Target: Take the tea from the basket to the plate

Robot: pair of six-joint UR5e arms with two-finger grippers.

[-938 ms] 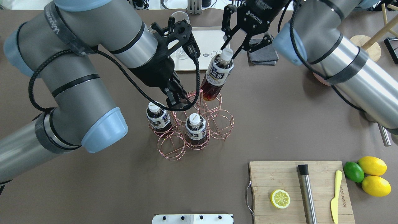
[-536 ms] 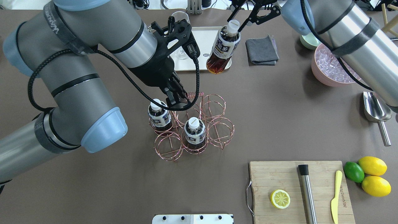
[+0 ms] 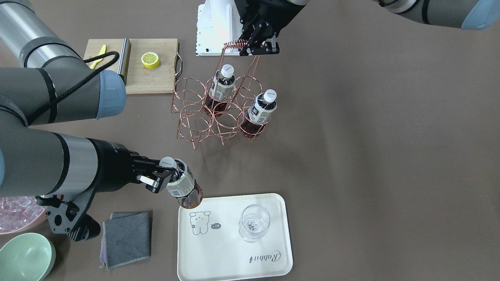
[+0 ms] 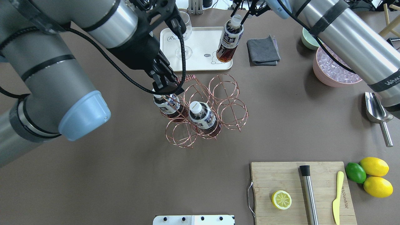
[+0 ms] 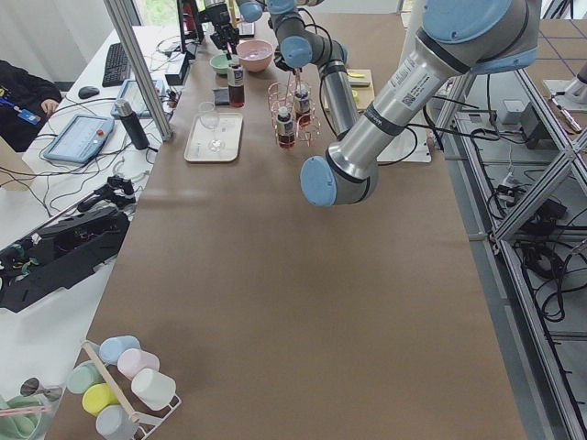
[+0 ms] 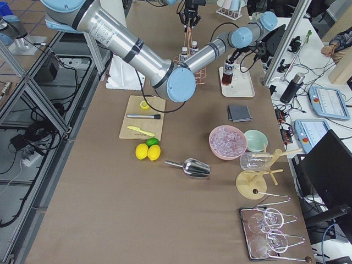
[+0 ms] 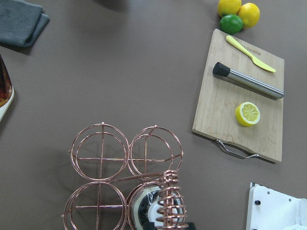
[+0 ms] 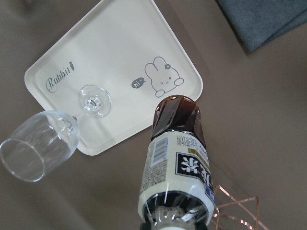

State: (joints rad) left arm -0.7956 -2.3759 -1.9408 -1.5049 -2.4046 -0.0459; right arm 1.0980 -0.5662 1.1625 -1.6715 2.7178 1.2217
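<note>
Right gripper [image 3: 168,172]: fingers clamped on the neck of the bottle [image 3: 183,186], which hangs tilted below them. Left gripper [image 3: 256,47]: pointing down, fingers closed on the wire handle [image 3: 233,44].

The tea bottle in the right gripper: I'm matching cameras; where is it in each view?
Front-facing: tea bottle lower left, at the plate's corner.
Overhead: bottle top, right of centre.
Exterior left: bottle far, upper left of centre.
Exterior right: bottle far, upper right of centre.
Left wrist: bottle sliver, left edge.
Right wrist: bottle bottom centre, large.
Shared landmark: the cream plate.
</note>
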